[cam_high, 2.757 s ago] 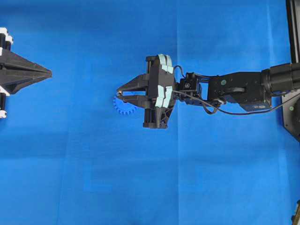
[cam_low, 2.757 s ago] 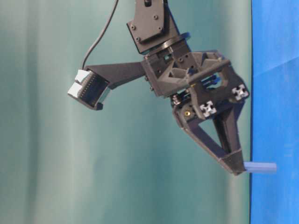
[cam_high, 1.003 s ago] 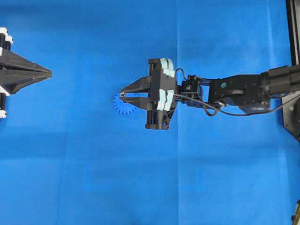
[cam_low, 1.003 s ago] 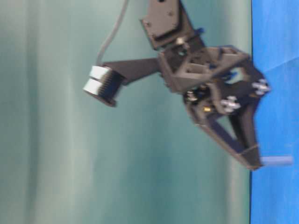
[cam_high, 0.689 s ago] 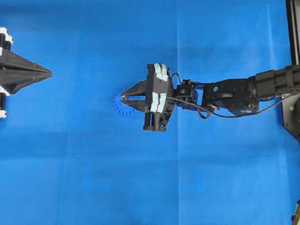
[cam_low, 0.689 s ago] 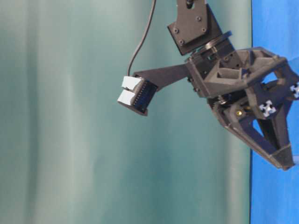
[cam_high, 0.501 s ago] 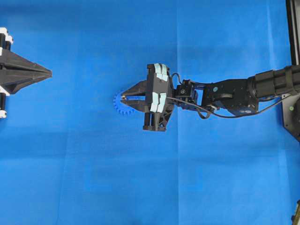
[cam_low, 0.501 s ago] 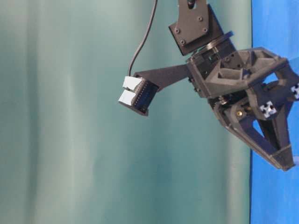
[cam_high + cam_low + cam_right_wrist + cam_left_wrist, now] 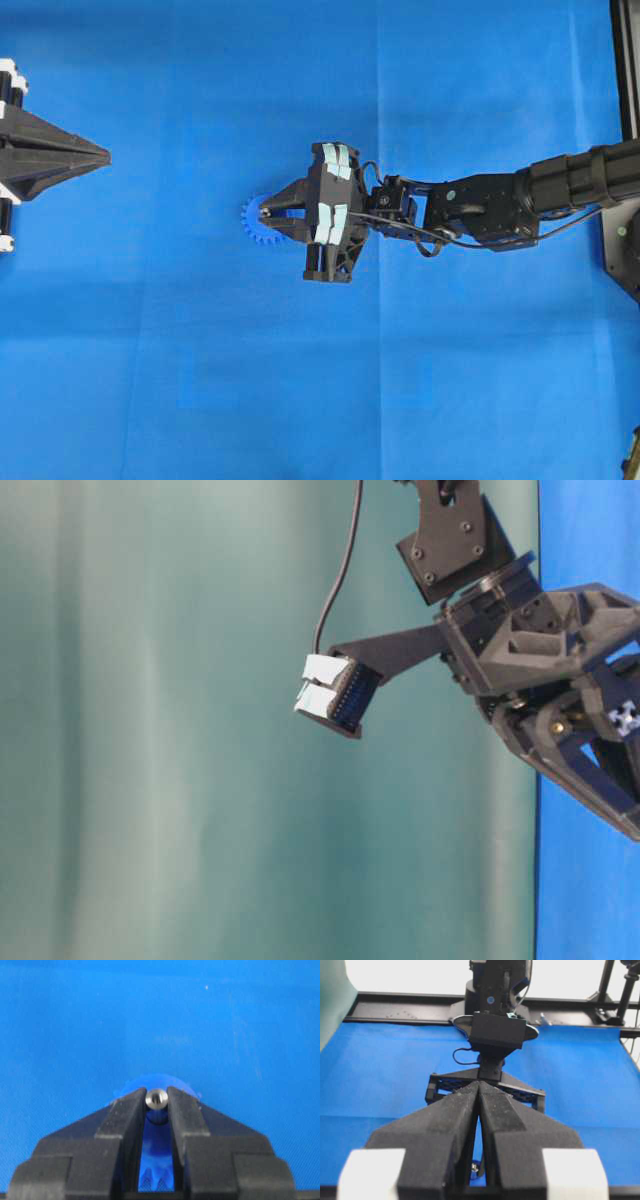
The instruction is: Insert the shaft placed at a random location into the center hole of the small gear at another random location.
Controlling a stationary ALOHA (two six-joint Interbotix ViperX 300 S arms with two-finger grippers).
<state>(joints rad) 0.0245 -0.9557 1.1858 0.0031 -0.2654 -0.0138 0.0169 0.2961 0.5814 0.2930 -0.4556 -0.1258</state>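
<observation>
Since a second ago the right gripper has come down lower over the small bright blue toothed plastic gear, which has not moved on the blue table. Its jaws pinch the tiny silvery-grey metal shaft, seen end-on directly above the gear. The center hole is hidden beneath shaft and jaws. The left gripper rests with jaws pressed together, well apart.
</observation>
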